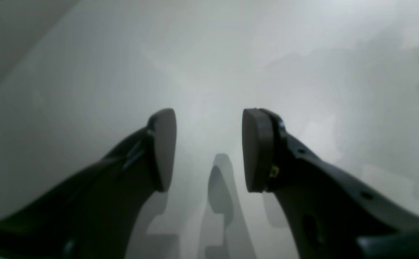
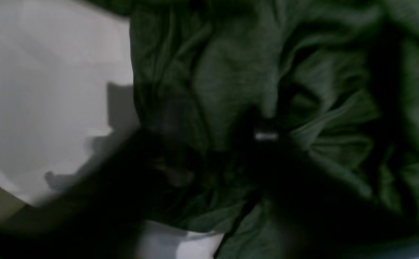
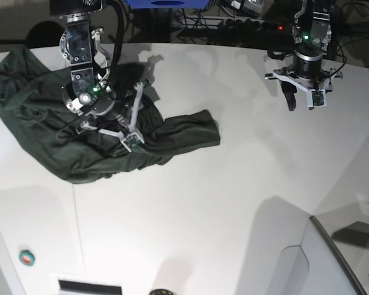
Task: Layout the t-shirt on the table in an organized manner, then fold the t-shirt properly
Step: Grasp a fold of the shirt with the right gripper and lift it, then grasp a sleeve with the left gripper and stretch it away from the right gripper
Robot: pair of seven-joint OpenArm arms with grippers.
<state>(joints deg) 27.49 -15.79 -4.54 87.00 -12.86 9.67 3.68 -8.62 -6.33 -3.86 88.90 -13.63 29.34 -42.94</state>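
The white worktop [image 3: 234, 203] carries the dark green t-shirt [image 3: 43, 135], crumpled in a heap at its far corner. The cloth looks thin, light and limp — best taken at a hem or sleeve edge. The right gripper [image 3: 120, 123] sits down in the folds — its state I cannot tell. The left gripper [image 1: 209, 151] hangs spread, well apart.
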